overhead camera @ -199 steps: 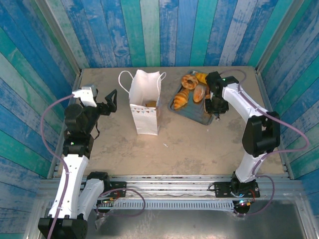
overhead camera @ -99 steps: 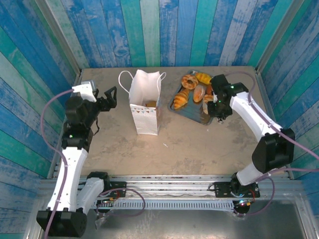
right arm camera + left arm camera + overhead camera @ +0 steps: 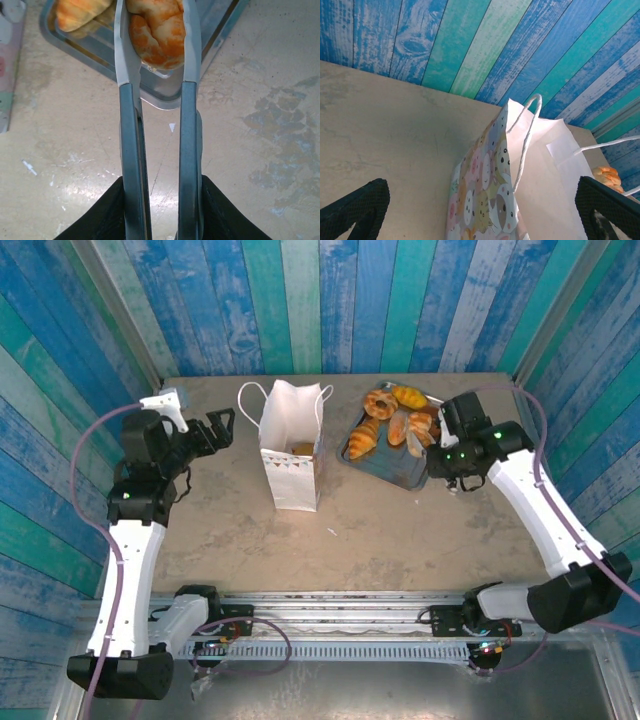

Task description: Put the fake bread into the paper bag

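The paper bag (image 3: pixel 291 465) lies left of the right gripper (image 3: pixel 160 202), which is clenched on tongs (image 3: pixel 189 130) seemingly pinching a bread roll (image 3: pixel 159 32); the gaping left gripper (image 3: pixel 222 430) sits nearer the bag.

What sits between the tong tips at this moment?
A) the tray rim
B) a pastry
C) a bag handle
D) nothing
B: the right wrist view shows the tongs pinching an orange pastry above the tray.

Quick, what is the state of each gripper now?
Left gripper: open, holding nothing.
Right gripper: closed on tongs, which pinch a fake bread.
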You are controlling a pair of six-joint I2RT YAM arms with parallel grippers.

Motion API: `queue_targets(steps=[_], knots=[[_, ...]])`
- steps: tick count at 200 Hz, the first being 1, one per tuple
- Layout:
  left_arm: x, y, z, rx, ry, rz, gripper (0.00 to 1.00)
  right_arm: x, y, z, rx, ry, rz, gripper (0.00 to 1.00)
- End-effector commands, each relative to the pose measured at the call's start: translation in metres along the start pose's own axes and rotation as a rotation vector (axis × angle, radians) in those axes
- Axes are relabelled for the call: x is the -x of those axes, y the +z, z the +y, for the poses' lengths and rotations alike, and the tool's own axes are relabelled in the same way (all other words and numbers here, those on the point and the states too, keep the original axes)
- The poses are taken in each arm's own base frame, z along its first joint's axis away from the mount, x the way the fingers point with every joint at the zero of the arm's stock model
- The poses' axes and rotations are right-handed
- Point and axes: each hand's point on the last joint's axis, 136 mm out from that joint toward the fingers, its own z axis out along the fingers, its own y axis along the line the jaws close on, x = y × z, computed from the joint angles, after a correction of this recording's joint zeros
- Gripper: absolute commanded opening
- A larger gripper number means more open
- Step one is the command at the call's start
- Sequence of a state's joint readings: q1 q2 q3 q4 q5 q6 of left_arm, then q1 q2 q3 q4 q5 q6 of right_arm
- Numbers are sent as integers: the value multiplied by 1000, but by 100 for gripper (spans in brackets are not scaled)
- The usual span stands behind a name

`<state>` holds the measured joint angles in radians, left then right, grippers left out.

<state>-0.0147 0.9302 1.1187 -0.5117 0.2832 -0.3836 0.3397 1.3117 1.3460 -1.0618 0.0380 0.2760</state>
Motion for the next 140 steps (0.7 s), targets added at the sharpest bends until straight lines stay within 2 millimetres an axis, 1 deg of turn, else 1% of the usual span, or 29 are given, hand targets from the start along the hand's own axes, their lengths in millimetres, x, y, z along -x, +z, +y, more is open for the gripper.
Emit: queue_targets(steps=[1, 24, 64, 85, 121, 140], knots=[[-13, 4, -2, -31, -39, 56, 100, 9, -32, 19, 72, -46, -78, 35], [-19, 8, -4, -54, -47, 78, 99, 11, -55, 36, 154, -77, -114, 35], [-31, 14, -11, -120, -66, 117, 98, 16, -86, 52, 198, -132, -168, 35], [-39, 21, -12, -148, -82, 151, 98, 19, -101, 62, 227, -179, -204, 35], [-39, 27, -20, -206, -106, 160, 100, 26, -123, 75, 245, -244, -277, 35], [-38, 30, -23, -229, -113, 163, 98, 31, -137, 88, 286, -266, -300, 35]])
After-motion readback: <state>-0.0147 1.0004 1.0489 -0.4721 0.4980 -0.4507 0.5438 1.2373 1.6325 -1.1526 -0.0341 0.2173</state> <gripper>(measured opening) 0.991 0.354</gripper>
